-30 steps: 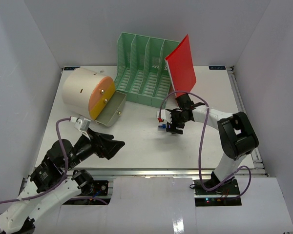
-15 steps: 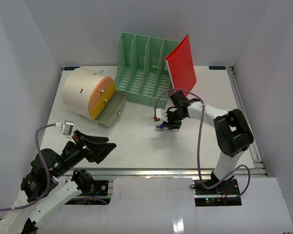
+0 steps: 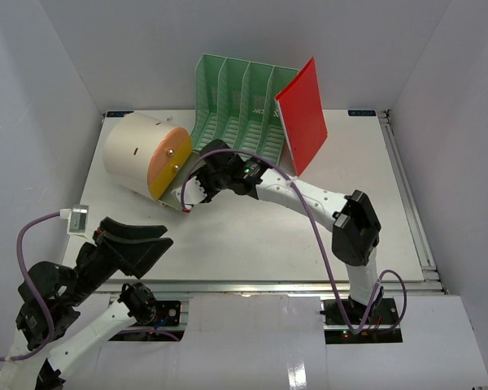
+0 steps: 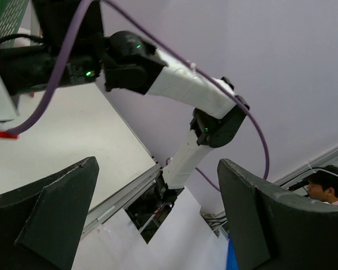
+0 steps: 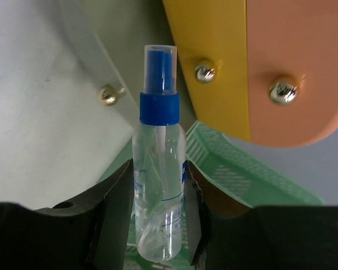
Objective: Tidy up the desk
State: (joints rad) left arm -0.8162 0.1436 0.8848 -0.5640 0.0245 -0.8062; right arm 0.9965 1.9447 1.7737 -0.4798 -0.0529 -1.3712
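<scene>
Swung across the counter [image 3: 252, 236] toward its far-left corner, right claw [image 3: 197, 192] clamps the spray bottle [image 5: 159, 160]; centre it over the open drawer [image 5: 124, 45] before releasing; left claw [image 3: 150, 244] gapes wide.

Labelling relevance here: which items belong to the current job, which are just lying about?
In play: small clear plastic spray bottle with blue cap, clamped in right gripper; beige cylindrical drawer unit with orange face, drawer open; white desk.
Idle: green slotted plastic file rack; red flat folder at its right end; left gripper, open.
</scene>
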